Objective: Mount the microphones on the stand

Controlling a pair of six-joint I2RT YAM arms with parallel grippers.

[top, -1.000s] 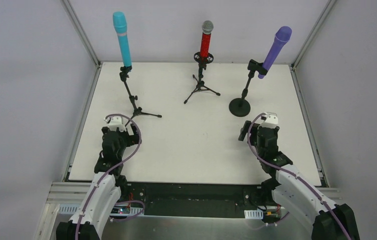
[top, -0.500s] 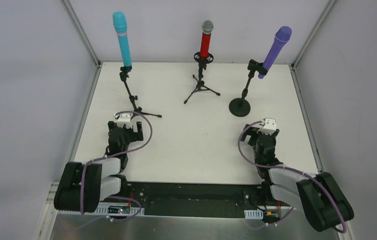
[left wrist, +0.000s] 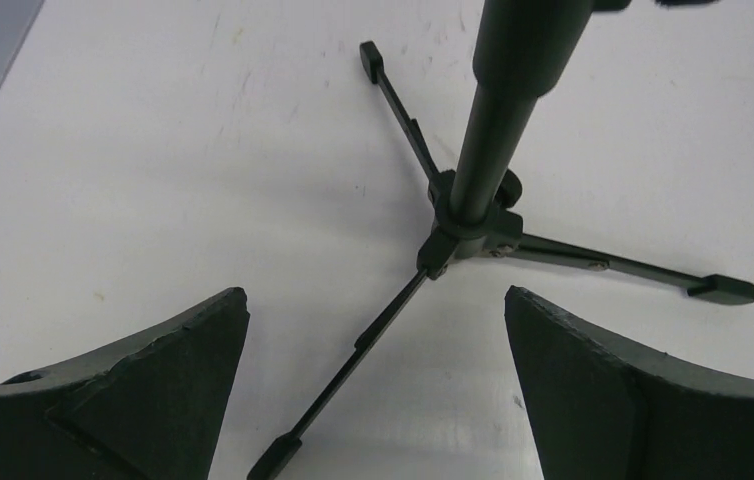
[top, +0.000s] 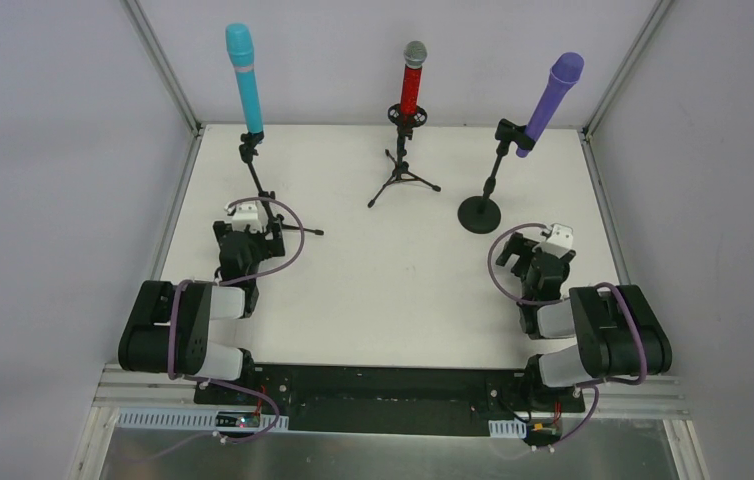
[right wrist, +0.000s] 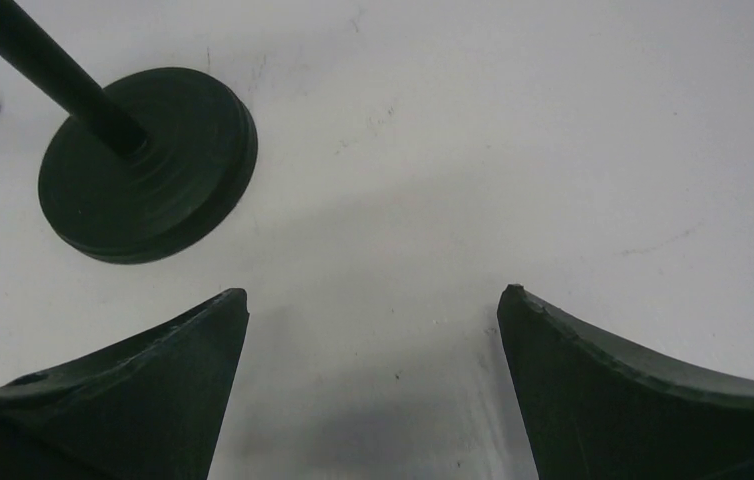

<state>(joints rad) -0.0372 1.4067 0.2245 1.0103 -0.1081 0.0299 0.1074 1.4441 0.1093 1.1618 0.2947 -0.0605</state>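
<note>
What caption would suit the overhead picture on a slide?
Cyan mic, red mic and purple mic sit in their stands; left gripper and right gripper open, empty.

I can read no text, label, brand or number in any of my views, not on the microphones (top: 411,90), their stands (top: 400,165) or the table (top: 393,275).

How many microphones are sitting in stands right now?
3. The cyan microphone on the left tripod, the red microphone on the middle tripod, the purple microphone on the right round-base stand. None appears hidden.
</note>
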